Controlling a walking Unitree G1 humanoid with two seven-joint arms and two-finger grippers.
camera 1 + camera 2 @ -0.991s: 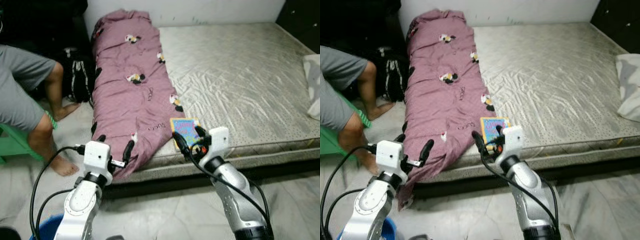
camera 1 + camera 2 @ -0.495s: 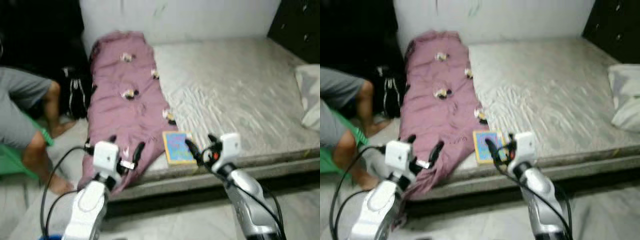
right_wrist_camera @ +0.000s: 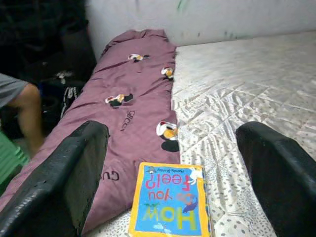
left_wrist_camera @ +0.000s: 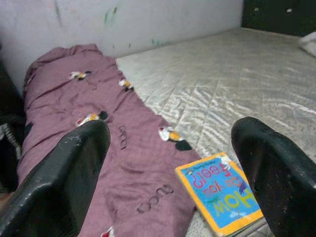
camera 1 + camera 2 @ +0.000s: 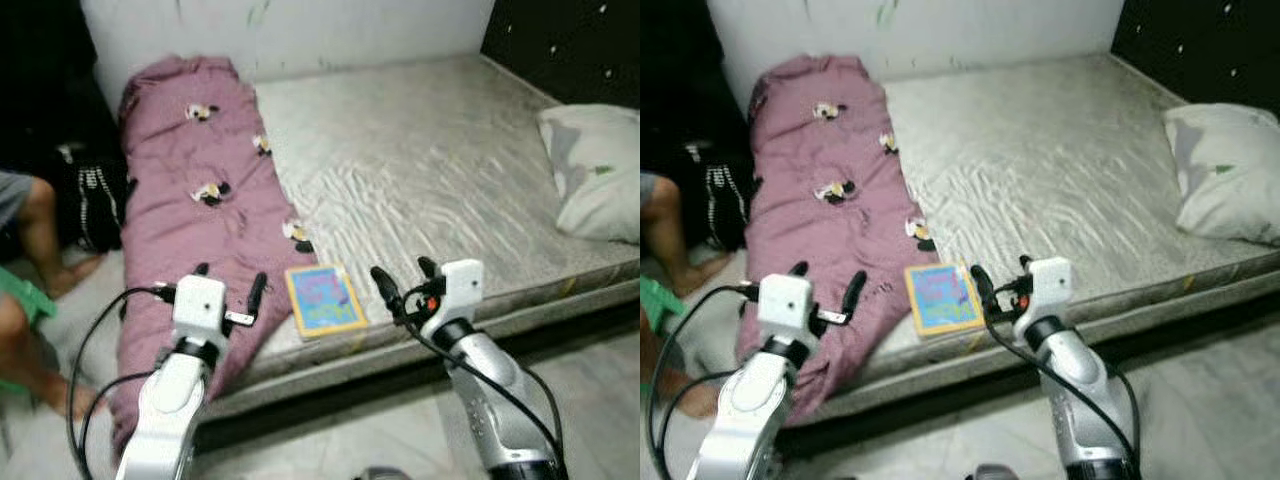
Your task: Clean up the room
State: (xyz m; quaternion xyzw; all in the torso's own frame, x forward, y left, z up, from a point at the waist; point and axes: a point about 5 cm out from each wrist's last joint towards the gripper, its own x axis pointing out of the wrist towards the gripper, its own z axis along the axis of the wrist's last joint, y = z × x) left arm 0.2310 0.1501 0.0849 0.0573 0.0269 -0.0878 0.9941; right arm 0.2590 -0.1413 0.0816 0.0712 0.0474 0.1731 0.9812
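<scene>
Book (image 5: 323,300), a picture book with yellow border and blue cover, flat on the near edge of the bare mattress (image 5: 450,170), its left side touching the hem of the mauve quilt (image 5: 195,210); title readable in the right wrist view as "How Do You Feel?". Nearest of all, both silver arms raised in front of the bed's near edge. Left gripper (image 5: 228,288) hovering over the quilt's lower end just left of the book, black fingers spread wide, nothing between them; in the left wrist view the same two fingers (image 4: 69,173) far apart, framing quilt and book. Right gripper (image 5: 401,282) just right of the book, close to its corner but not touching, fingers likewise wide apart and empty; in the right wrist view the book lying between the two fingers (image 3: 64,177). Black cables looping from each wrist down along the arms. Pale tiled floor (image 5: 1200,400) below the mattress edge. At far left on the floor, a person's bare leg (image 5: 35,225) and foot, a bit of green seat (image 5: 20,300) beside it, and a dark bag with white trim (image 5: 90,205) against the quilt's side. Farther back, quilt stretched lengthwise along the mattress's left side, printed with small cartoon figures, reaching the white wall (image 5: 300,30). At right, a white pillow (image 5: 595,170) on the mattress, dark panel behind it.
</scene>
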